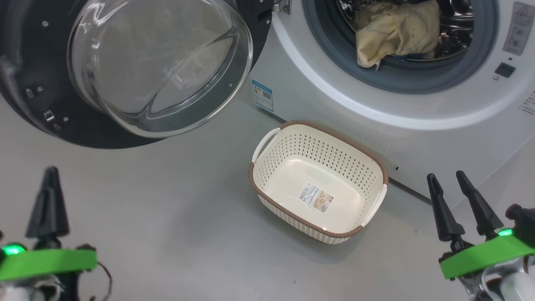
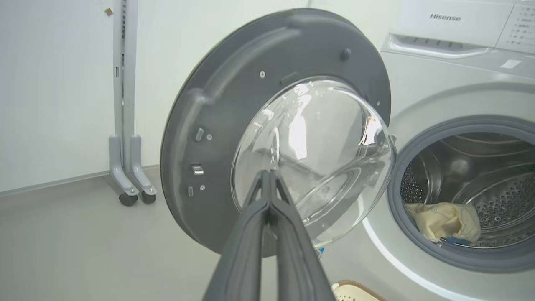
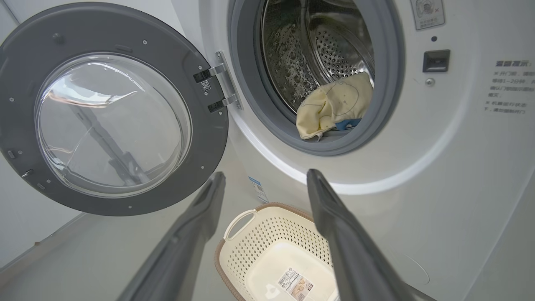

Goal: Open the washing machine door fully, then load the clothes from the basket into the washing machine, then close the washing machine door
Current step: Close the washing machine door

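The washing machine door is hanging wide open at the far left, its glass bowl bulging outward. The pale yellow clothes are lying at the drum mouth of the washing machine, spilling onto the grey gasket. The basket is sitting on the floor just before the machine, its bottom label showing. The left gripper is hovering near left, fingers pressed together on nothing. The right gripper is hovering near right, fingers spread.

My left gripper, right gripper: long black tapered fingers. Bright green wrist brackets, green lights glowing. Thin dark cable beside my left bracket. White housing below.
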Robot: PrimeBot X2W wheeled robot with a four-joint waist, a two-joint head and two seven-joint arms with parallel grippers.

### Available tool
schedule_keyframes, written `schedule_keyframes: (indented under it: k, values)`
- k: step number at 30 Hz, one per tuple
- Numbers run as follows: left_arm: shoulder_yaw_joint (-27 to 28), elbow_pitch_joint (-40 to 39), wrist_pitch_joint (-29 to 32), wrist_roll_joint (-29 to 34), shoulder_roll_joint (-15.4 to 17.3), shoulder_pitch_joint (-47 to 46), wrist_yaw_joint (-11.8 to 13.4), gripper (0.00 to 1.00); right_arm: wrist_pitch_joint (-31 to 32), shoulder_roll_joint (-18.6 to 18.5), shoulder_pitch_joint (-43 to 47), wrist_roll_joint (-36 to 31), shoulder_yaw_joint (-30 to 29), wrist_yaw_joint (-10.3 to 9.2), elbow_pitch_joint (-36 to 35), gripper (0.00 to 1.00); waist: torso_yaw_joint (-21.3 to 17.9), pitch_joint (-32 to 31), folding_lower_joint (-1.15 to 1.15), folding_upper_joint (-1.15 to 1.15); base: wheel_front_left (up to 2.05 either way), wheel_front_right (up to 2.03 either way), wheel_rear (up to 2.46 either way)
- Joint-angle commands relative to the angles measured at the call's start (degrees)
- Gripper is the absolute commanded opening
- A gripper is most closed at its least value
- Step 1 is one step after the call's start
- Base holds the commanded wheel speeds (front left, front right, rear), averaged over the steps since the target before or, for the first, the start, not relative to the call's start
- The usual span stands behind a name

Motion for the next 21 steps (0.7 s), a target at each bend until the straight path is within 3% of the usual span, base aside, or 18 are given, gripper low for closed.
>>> schedule_keyframes:
  k: [1, 4, 9, 15, 21]
  values:
    - [3.2, -2.9, -0.6, -1.2, 2.8, -3.9, 0.0, 0.00, -0.4, -1.8, -2.7, -0.2, 0.7, 0.58, -2.1, 1.00, 0.2, 1.1, 0.00, 0.00, 0.00, 0.00, 0.00]
    - [5.6, -5.1, -0.6, -6.7, 6.2, -7.8, 0.0, 0.00, -0.4, -2.2, -3.3, -0.3, 0.4, 0.58, -2.4, 1.00, 0.4, 2.8, 0.00, 0.00, 0.00, 0.00, 0.00]
    - [10.0, -3.9, -0.6, -17.7, 14.4, -15.5, 0.0, 0.00, -0.4, -3.2, -4.5, -0.3, 0.0, 0.58, -2.7, 1.00, 0.8, 5.2, 0.00, 0.00, 0.00, 0.00, 0.00]
    - [11.6, 5.0, 1.5, -31.9, 22.7, -25.0, 0.0, 0.00, -0.4, -4.3, -5.2, -0.2, 0.1, 0.58, -2.9, 1.00, 1.1, 7.1, 0.00, 0.00, 0.00, 0.00, 0.00]
    - [8.1, 16.1, 7.9, -42.7, 28.5, -34.5, 0.0, 0.00, -0.4, -5.0, -6.4, -0.2, 1.1, 0.58, -3.1, 1.00, 0.9, 8.6, 0.00, 0.00, 0.00, 0.00, 0.00]
